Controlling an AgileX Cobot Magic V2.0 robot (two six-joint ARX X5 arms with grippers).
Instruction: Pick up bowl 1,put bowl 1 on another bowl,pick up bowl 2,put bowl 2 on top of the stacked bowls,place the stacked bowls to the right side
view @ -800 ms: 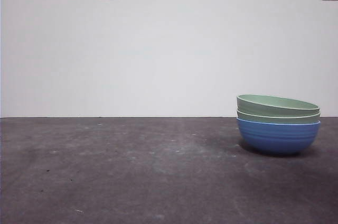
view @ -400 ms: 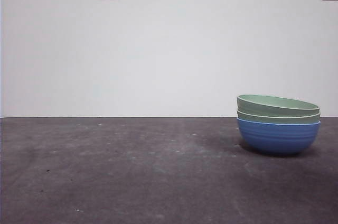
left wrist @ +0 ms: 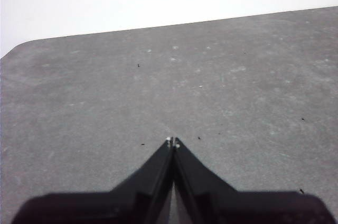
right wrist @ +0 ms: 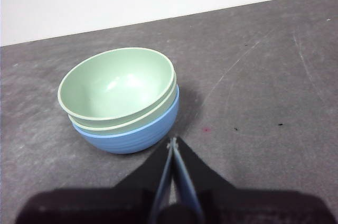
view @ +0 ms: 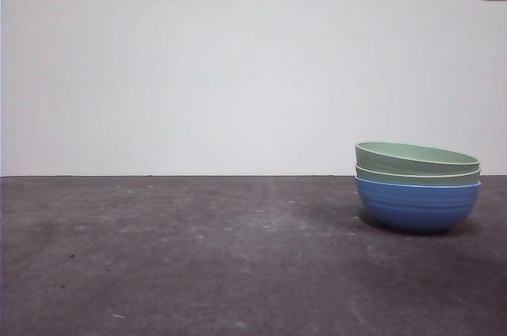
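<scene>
Both pincers read as closed with nothing in them. On my right wrist feed the right gripper (right wrist: pixel 173 140) has its jaws pressed tip to tip, hanging just beside the stacked bowls (right wrist: pixel 122 100) without touching them. The left gripper (left wrist: pixel 173 140) is pinched together the same way, over bare worktop (left wrist: pixel 237 92), well apart from any bowl.

From the front feed I see the blue bowl (view: pixel 417 204) sitting on the worktop (view: pixel 198 257) toward its right edge. The two green bowls are nested in it, upper green bowl (view: pixel 415 157) over lower green bowl (view: pixel 417 175), the top one tilted slightly.

I judge the nesting is why they sit so steady: each rim seats inside the one below. With the stack already on the right side and no arm in the front feed, I take the task as essentially done.
</scene>
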